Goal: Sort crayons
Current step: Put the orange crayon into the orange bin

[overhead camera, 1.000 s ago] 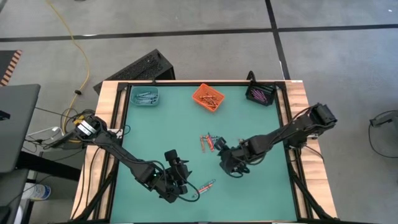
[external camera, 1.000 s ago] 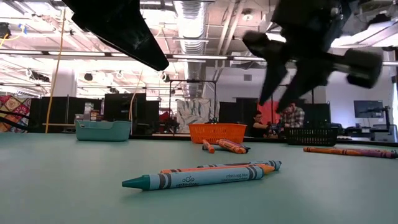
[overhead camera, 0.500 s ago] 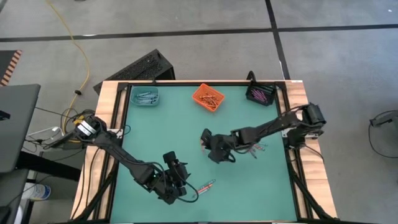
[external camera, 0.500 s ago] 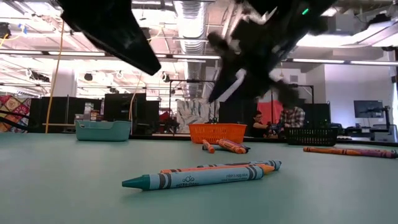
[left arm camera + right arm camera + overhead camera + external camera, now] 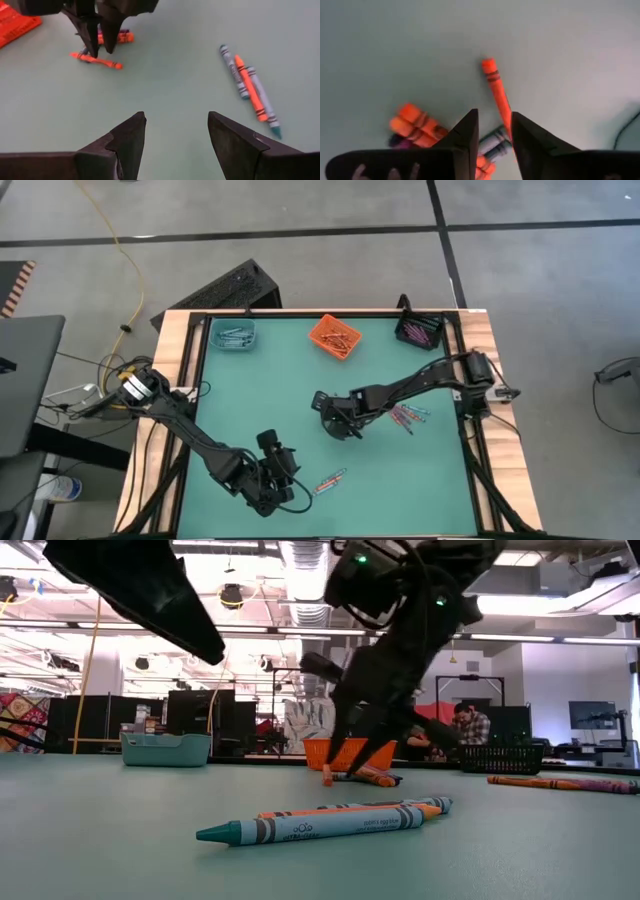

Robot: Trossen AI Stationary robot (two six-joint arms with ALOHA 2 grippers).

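Two grippers are working: I am holding the left gripper (image 5: 175, 145) half open, empty, beside three crayons (image 5: 329, 479) near the table's (image 5: 420, 470) front edge; the right gripper (image 5: 493, 135), fingers slightly parted, is hovering over the central crayon pile (image 5: 420, 125).

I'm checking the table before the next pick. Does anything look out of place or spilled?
Nothing damaged. Loose crayons lie in three spots outside the bins: a trio by the open left gripper, a small pile under the right gripper, and a few on the right. The orange bin sits askew.
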